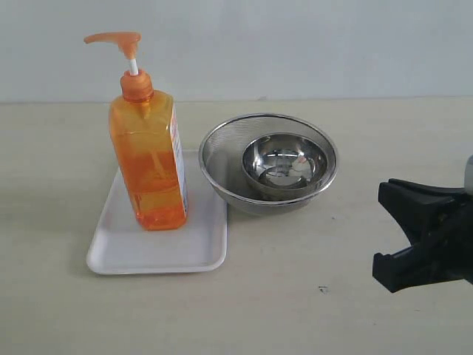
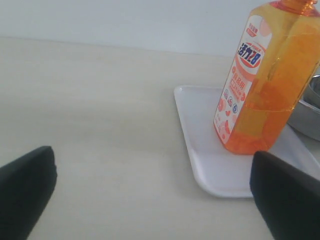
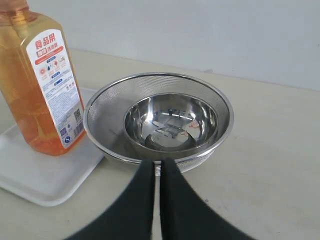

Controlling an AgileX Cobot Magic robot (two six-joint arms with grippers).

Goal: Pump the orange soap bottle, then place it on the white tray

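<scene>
Left gripper [image 2: 152,167] spread wide, nothing between its fingers, well above the table [image 2: 100,110] and back from the white tray [image 2: 200,150]. Right gripper [image 3: 157,165] pressed together, empty, pointing at the mesh bowl [image 3: 105,115] with a smaller steel bowl [image 3: 170,122] nested inside. Orange soap bottle [image 1: 151,163] stands upright on the tray, near its back, pump head raised, neither gripper touching it. Placement looks done; whether it got pumped cannot be told. Likely nothing left except clearing the arms.
</scene>
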